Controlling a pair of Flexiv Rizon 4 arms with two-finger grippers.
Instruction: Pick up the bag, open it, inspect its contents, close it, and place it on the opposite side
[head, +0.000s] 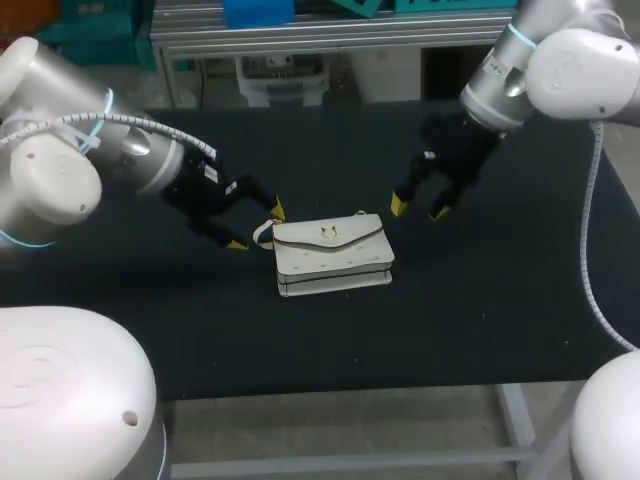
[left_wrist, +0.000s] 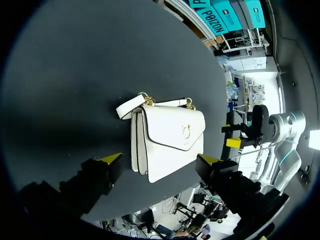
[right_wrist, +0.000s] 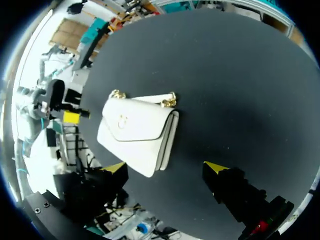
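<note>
You have the white bag lying flat near the middle of the black table, its flap shut over the front and the gold clasp facing up. Its short white strap, joined to the body by gold links, loops out from the end that faces your left arm. Your left gripper sits right at that end, fingers spread wide. From overhead the strap loop appears between the two yellow tips, but you cannot tell whether either tip touches it. In the left wrist view the bag lies just ahead of the gripper, its near corner reaching in between the open fingers with a gap on each side, and the strap is at the far end. Your right gripper hangs beside the bag's other end, a little behind it and apart from it, fingers also spread. In the right wrist view the bag is ahead of that gripper, nearer one fingertip than the other, and nothing is held.
</note>
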